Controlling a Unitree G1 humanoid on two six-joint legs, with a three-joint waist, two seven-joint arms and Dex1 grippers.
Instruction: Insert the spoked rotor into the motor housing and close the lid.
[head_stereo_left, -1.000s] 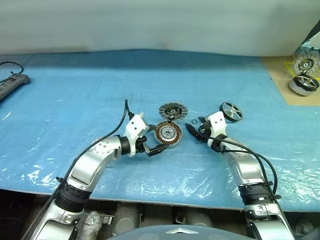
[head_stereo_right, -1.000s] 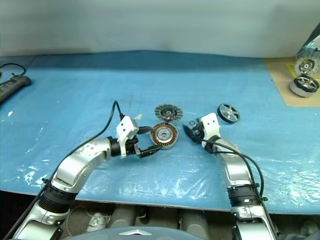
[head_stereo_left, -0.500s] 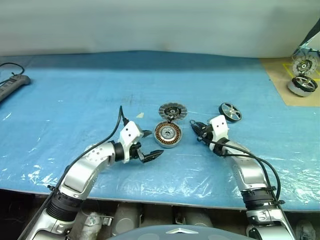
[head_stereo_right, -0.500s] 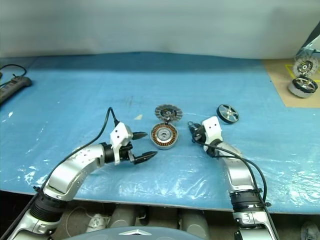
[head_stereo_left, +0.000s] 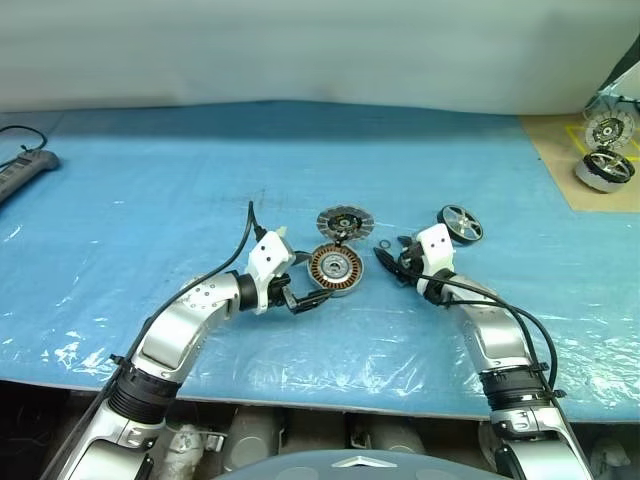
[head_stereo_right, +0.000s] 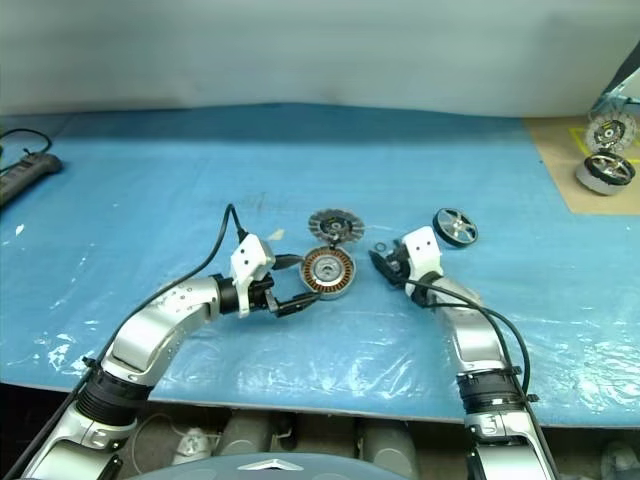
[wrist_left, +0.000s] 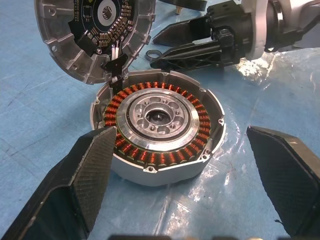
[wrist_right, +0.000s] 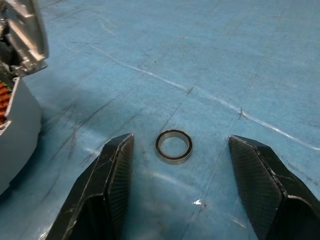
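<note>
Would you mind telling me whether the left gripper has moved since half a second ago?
Yes. The left gripper has come forward and to the right, back up to the motor housing; half a second ago it sat further back from it.

Silver arms, black cables, white wrists

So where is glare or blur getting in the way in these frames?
Left eye view: the blue plastic sheet glares white near the front edge; the motor housing stays readable. Left wrist view: copper windings are sharp, a bright glint sits on the sheet by the right hand, and the near fingers look soft. Right wrist view: the small ring is clear; no harsh shadows.
</note>
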